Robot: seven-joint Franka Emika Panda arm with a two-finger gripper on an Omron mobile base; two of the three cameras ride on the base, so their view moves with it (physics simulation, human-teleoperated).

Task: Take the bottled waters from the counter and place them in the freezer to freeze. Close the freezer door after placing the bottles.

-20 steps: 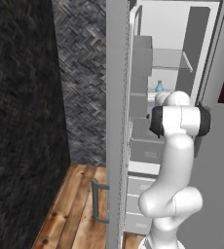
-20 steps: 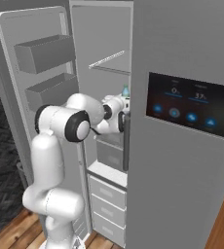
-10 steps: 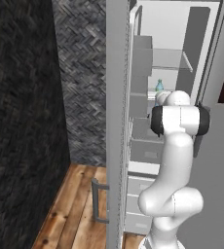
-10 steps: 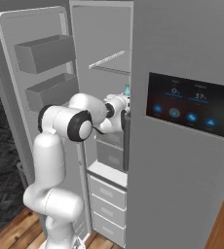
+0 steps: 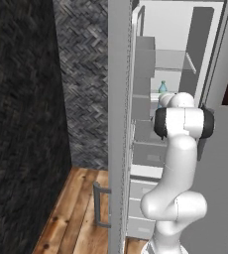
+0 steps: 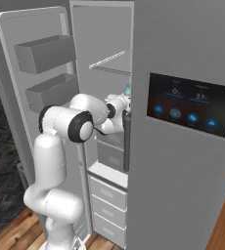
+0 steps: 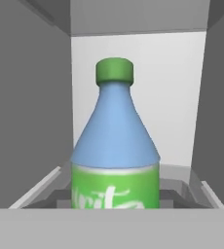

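Inside the freezer [image 6: 104,44], the gripper [image 6: 125,103] clamps the bottle [image 7: 115,155] dead ahead; release it off-level above the bin [image 7: 38,188] below, and it could topple.

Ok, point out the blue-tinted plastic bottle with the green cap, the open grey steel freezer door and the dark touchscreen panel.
blue-tinted plastic bottle [image 7: 115,131], hand view, on its shoulder.
grey steel freezer door [image 6: 16,97], right base view, on its inner frame.
dark touchscreen panel [image 6: 190,103], right base view, on its middle.

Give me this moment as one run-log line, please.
gripper: shut on bottle | place: inside freezer | freezer door: open
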